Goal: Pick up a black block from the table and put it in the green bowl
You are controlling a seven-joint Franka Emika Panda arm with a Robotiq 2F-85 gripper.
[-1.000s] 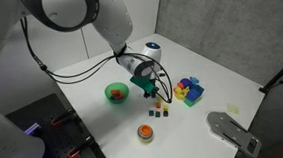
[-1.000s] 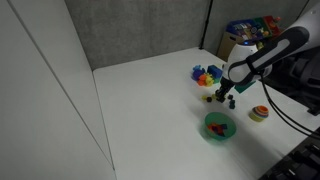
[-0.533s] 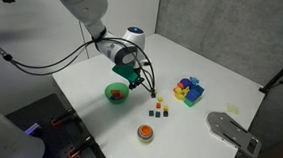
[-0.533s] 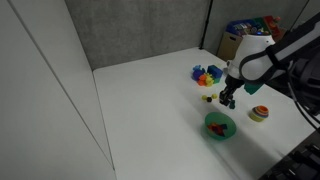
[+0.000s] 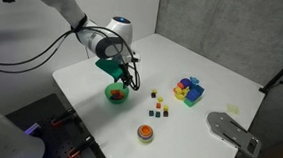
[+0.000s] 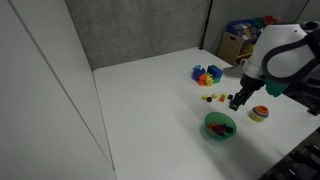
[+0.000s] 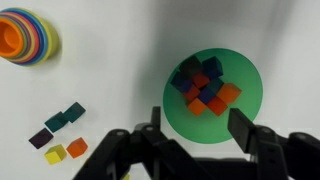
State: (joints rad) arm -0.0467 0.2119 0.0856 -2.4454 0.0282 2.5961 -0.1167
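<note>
In the wrist view the green bowl (image 7: 248,85) lies straight under my gripper (image 7: 200,135). Its jaws stand wide apart with nothing between them. Several small cubes are piled in the bowl, red and orange ones with a dark, blackish block (image 7: 187,72) at the pile's upper left. In both exterior views the gripper (image 5: 119,79) (image 6: 238,101) hangs a little above the bowl (image 5: 108,93) (image 6: 213,130).
Loose small cubes (image 7: 62,135) (image 5: 158,105) (image 6: 208,98) lie on the white table beside the bowl. A stack of nested, many-coloured cups, a blue-yellow-red toy pile (image 5: 189,89) (image 6: 207,74) and a grey plate (image 5: 233,132) stand further off.
The arm has swung from the loose cubes over to the green bowl. The jaws, shut before, now stand open.
</note>
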